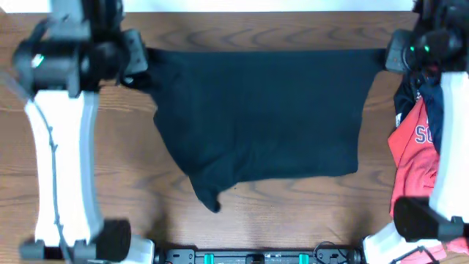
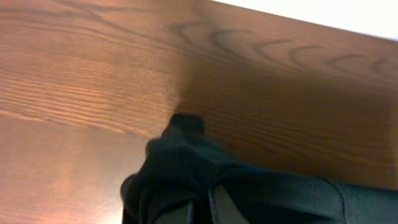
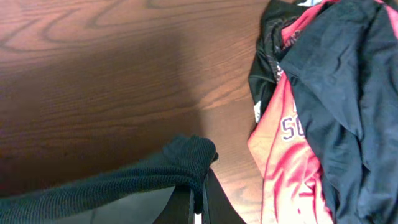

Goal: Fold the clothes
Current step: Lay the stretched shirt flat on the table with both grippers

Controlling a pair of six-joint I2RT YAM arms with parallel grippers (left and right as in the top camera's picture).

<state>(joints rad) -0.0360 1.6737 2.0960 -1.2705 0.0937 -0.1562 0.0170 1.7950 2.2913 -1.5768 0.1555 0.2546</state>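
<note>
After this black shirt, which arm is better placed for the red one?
Right. The red shirt lies beside the right claw; the left claw holds the far corner of the black shirt.

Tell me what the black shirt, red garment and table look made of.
The black shirt: soft matte knit, perhaps synthetic; fine weave texture shows close up. The red garment: smooth cloth, probably synthetic, dark lettering edged in white. The table: wood or veneer, semi-gloss, visible grain.

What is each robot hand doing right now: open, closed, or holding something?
Left hand: closed, gripping one top corner of the black fabric shirt.
Right hand: closed, gripping the shirt's other top corner.
</note>
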